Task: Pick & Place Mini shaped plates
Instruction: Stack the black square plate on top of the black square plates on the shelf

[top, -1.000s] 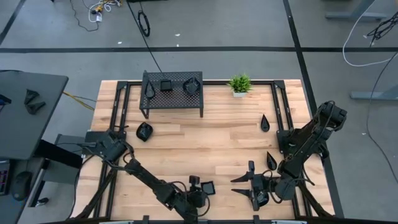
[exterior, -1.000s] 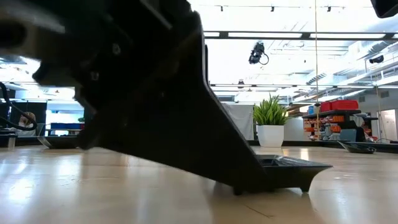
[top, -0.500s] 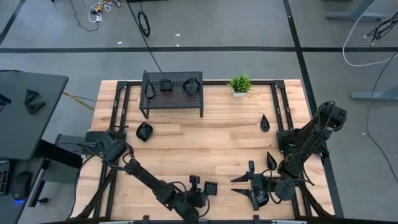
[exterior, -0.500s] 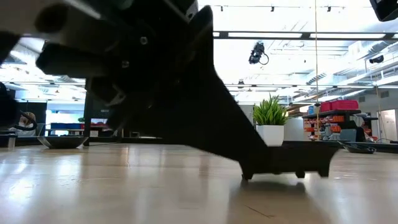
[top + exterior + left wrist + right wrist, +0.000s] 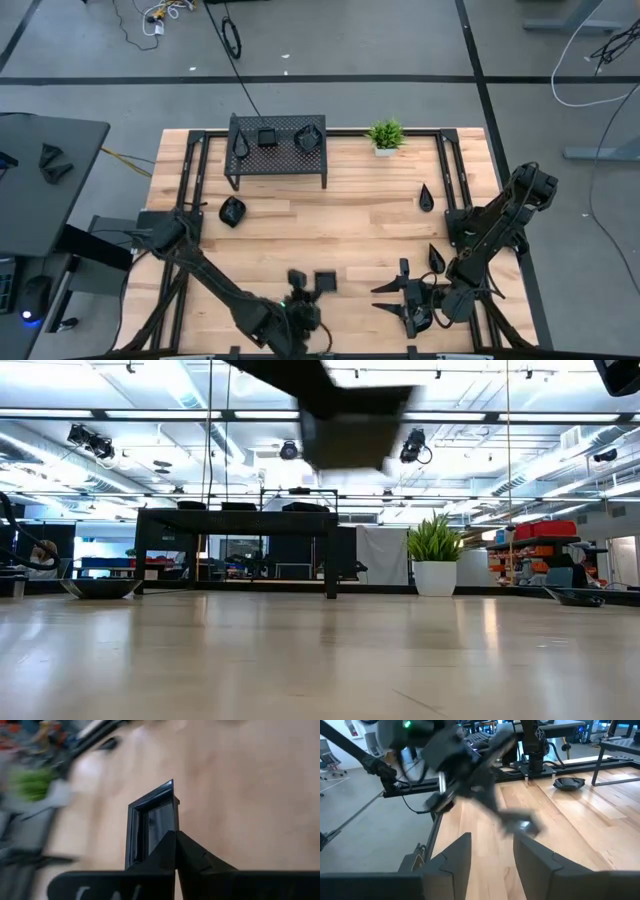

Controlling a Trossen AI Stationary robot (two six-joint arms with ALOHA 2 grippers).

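Note:
My left gripper (image 5: 313, 284) is near the table's front edge, shut on a small square black plate (image 5: 327, 281), which shows as a blur high up in the low view (image 5: 355, 415). Right of it, my right gripper (image 5: 386, 297) waits open with nothing between its fingers (image 5: 492, 851). The black perforated rack (image 5: 278, 146) at the far left carries other black plates on its top. More plates lie on the wood: a rounded one (image 5: 232, 211) in front of the rack and two teardrop ones (image 5: 426, 197) (image 5: 437, 257) at the right. My left gripper pinches the square plate's raised rim (image 5: 167, 827) between its two fingertips, at the side nearest the gripper. The fingers slant down from the table's near left. The plate sticks out beyond them, tipped, and hangs clear of the table.
A small green potted plant (image 5: 385, 135) stands at the far edge, right of the rack. Black frame rails run along the left side (image 5: 190, 190) and the right side (image 5: 455, 180) of the table. Bare wood lies between the rack and the grippers.
My left gripper has gone up, tipping toward level, and has carried the square plate with it. A second ago the plate stood on the table under the fingers; now it hangs well clear of the wood. My right arm has kept still.

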